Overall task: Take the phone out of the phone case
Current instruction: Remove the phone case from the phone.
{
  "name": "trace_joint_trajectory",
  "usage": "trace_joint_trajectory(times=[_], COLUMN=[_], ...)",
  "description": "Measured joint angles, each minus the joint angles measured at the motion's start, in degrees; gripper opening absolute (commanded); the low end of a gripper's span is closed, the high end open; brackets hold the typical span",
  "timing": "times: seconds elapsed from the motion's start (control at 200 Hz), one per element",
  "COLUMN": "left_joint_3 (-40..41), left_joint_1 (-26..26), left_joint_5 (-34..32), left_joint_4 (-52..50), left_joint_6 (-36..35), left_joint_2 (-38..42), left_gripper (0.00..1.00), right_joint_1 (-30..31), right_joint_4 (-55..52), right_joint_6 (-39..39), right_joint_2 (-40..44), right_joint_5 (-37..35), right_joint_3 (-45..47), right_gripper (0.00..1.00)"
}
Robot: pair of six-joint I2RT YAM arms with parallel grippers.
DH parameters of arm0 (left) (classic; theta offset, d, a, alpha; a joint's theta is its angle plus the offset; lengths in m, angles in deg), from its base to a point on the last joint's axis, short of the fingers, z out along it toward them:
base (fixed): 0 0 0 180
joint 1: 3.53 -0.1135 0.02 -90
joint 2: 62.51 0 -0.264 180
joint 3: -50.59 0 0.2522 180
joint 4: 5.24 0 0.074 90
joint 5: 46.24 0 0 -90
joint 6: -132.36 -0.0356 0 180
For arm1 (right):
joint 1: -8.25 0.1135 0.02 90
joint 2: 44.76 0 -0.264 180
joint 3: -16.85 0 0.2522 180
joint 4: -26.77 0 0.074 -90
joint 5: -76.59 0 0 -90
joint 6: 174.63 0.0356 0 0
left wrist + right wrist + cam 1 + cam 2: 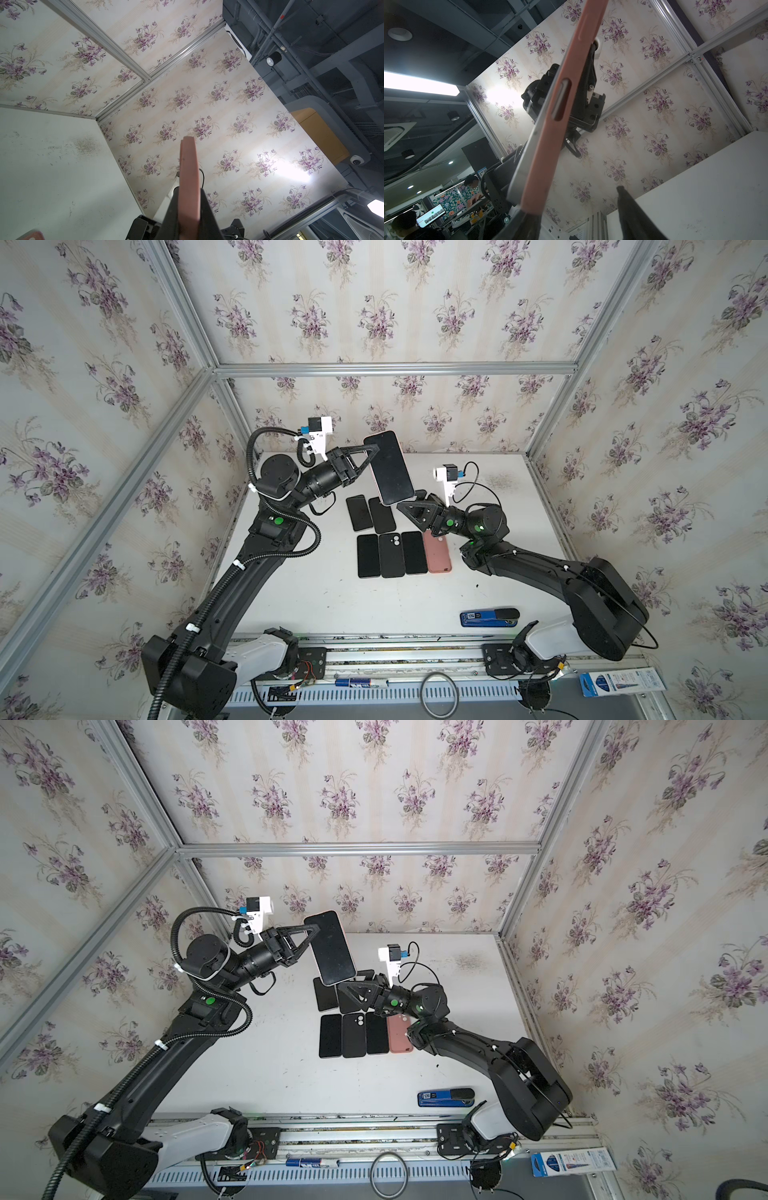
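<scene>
Left gripper (372, 450) is clamped tight on the top end of a black-screened slab phone (390, 468) sitting in its salmon-pink soft phone case (550, 124). It's held up off the white tabletop (316, 597) just above centre frame in both top views, screen tilted toward the camera. Right gripper (409, 501) sits at the phone's lower corner with its jaws apart. In the right wrist view one finger (527, 222) touches the bottom end of the pink phone case and the other stands well clear. Under all that, mid-frame, five black phone-sized slabs (390, 556) lie flat in two rows, with another pink case (437, 558) just beside the lower row
</scene>
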Motion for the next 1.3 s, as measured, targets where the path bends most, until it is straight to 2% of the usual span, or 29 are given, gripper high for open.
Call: trace_joint_trajectory(times=[0.635, 0.825, 1.204, 1.299], left_joint_3=[2.0, 2.2, 2.4, 2.4], left_joint_1=[0.6, 1.2, 1.3, 1.3], left_joint_5=[-1.8, 1.6, 2.2, 2.0], left_joint_4=[2.8, 1.4, 0.1, 0.0], left_joint_6=[-1.9, -3.2, -3.3, -3.1], left_joint_2=[0.7, 0.7, -0.4, -1.4], left_gripper=[0.00, 0.00, 0.00, 0.00], right_joint_1=[-2.2, -3.9, -3.9, -3.8], right_joint_4=[-0.2, 1.4, 2.8, 2.8], right_joint_6=[1.2, 4.1, 7.3, 8.5], right_joint_2=[0.0, -1.4, -1.2, -1.0], right_joint_5=[0.2, -2.4, -2.5, -2.4], right_joint_3=[0.0, -0.7, 0.2, 1.8], right_gripper=[0.58, 0.58, 0.45, 0.38])
